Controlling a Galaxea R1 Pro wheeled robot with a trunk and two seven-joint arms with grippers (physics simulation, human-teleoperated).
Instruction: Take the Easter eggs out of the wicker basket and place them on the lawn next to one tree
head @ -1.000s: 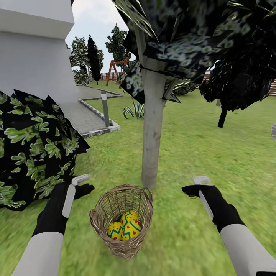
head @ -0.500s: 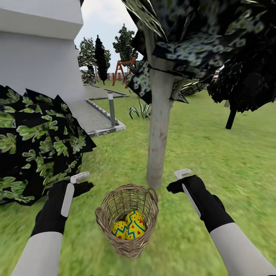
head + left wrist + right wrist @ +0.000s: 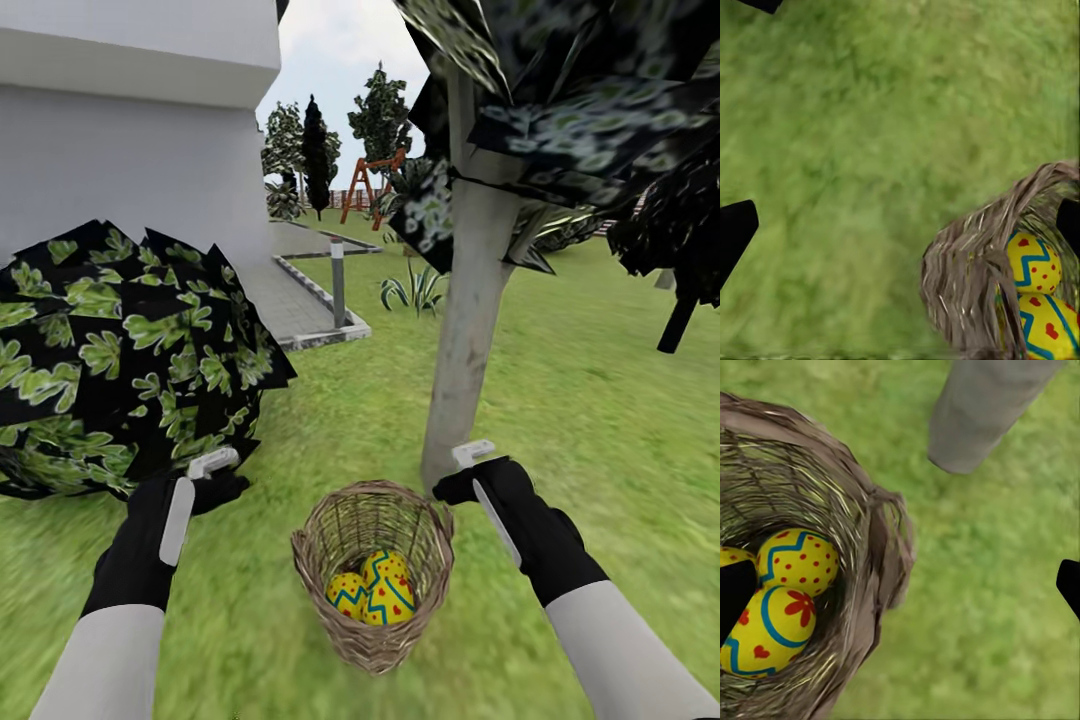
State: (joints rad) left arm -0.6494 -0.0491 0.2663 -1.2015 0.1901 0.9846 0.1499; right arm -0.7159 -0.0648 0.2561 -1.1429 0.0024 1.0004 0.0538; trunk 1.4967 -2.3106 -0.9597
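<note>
- Three yellow Easter eggs (image 3: 375, 598) painted with blue zigzags and red dots, hearts and a flower lay at the bottom of the small round brown wicker basket (image 3: 372, 570), none lifted out; the head view showed all three plainly, the right wrist view a third at its edge.
- That basket stood on the mottled green lawn (image 3: 600, 400), just beside the foot of the smooth pale grey-beige tree trunk (image 3: 468, 330).
- Both claws hung empty. The left gripper (image 3: 215, 470) hovered over grass on the basket's bush side; the right gripper (image 3: 462, 472) hovered just above the basket's rim, on its tree side.
- Fingertips at opposite edges of each wrist view suggested wide-spread jaws.
- A round black-and-green leafy bush (image 3: 120, 360) stood beyond the left gripper, away from the basket.
- Judged stage: the reach for the first egg, with no grasp yet made.
- Next, the right claw would likely need to dip inside the basket without snagging the weave.
</note>
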